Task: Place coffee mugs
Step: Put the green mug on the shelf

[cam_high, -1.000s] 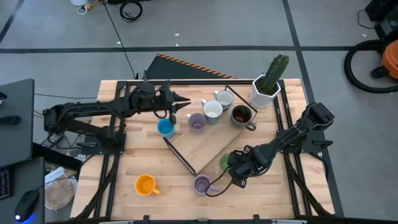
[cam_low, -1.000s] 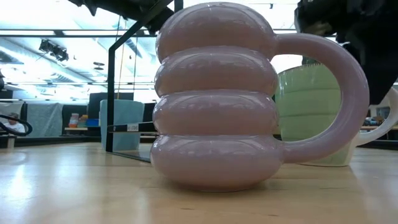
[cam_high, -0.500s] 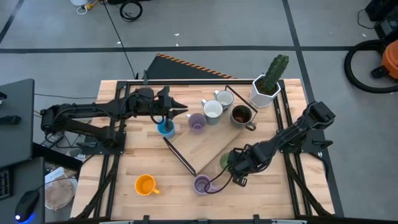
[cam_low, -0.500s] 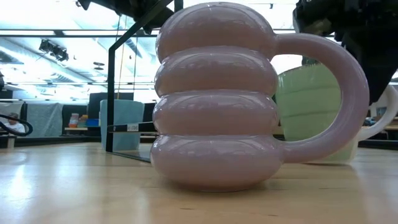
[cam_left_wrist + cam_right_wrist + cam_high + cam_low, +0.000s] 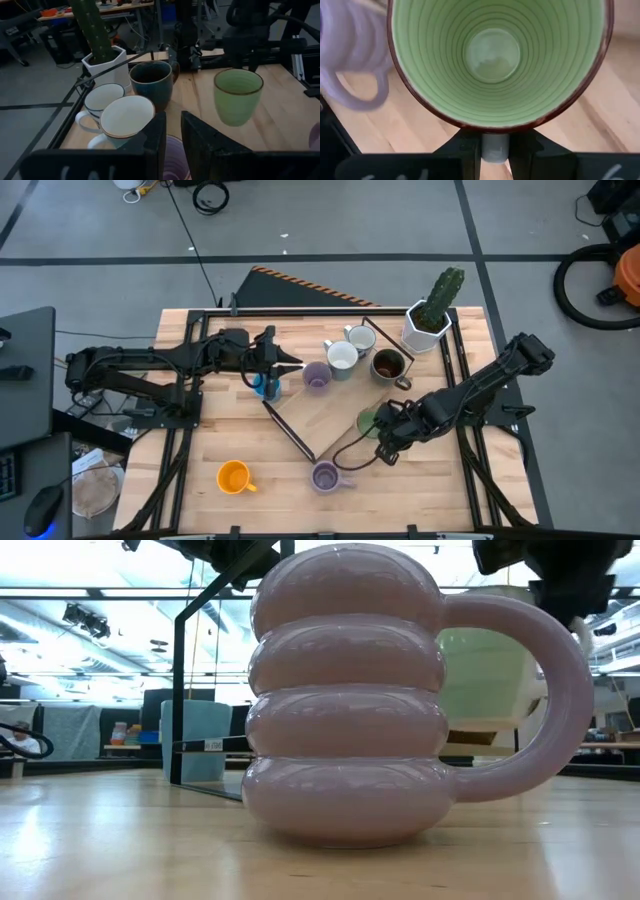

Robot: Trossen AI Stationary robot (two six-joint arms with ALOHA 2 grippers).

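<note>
Green mug (image 5: 368, 420) (empty inside) hangs clenched by its handle in the right hand (image 5: 386, 432).

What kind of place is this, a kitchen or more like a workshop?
Most likely a robotics lab or workshop, not a kitchen. Two dark arms are mounted at a wooden table on a grey floor, cables lie beyond it, and the low view shows a large open room with desks and ceiling lights behind the mugs.

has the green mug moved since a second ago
Yes. The green mug, held by the right gripper, has come up off the table; in the low view it now hangs higher behind the lilac mug, which has stayed put.
</note>
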